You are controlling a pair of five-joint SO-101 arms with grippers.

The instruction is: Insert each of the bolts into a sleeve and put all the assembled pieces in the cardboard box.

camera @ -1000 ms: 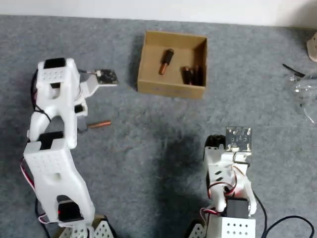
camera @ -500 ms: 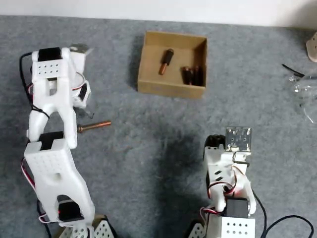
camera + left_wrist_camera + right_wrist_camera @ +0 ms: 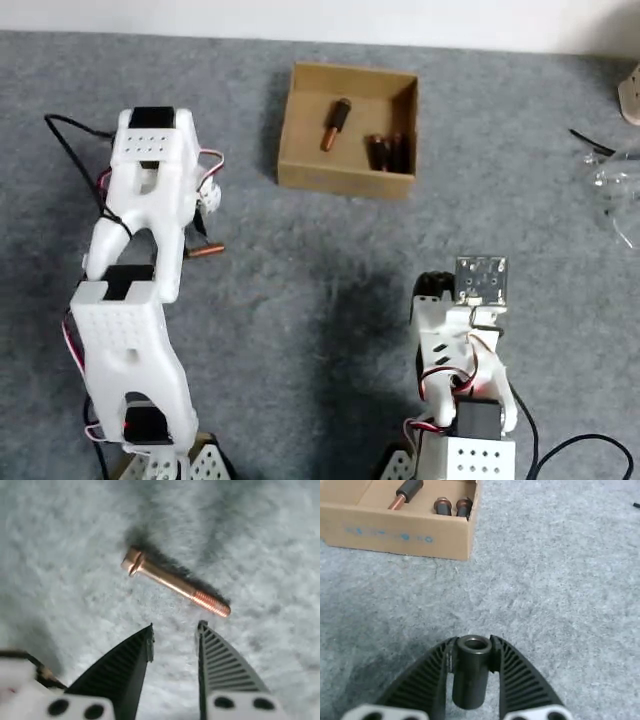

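left gripper (image 3: 175, 635): open by a narrow gap, holding nothing; its tips point down at the table (image 3: 300, 300) just short of the bolt, not touching it.
bolt (image 3: 175, 582): copper-coloured, lying flat on the grey table near the left edge; in the high view its threaded end (image 3: 207, 250) sticks out from under the left arm (image 3: 150, 200).
right gripper (image 3: 472, 652): clamped on a black sleeve (image 3: 471, 672), about midway between the front and far edges, right of the middle.
sleeve: held lengthwise between the fingers, its open bore facing out past the fingertips.
box (image 3: 345, 175): cardboard, by the far edge near the middle, well apart from both grippers.
pieces: three in the box; one (image 3: 335, 124) lies slanted near its middle, two (image 3: 388, 152) lie side by side by its right wall.
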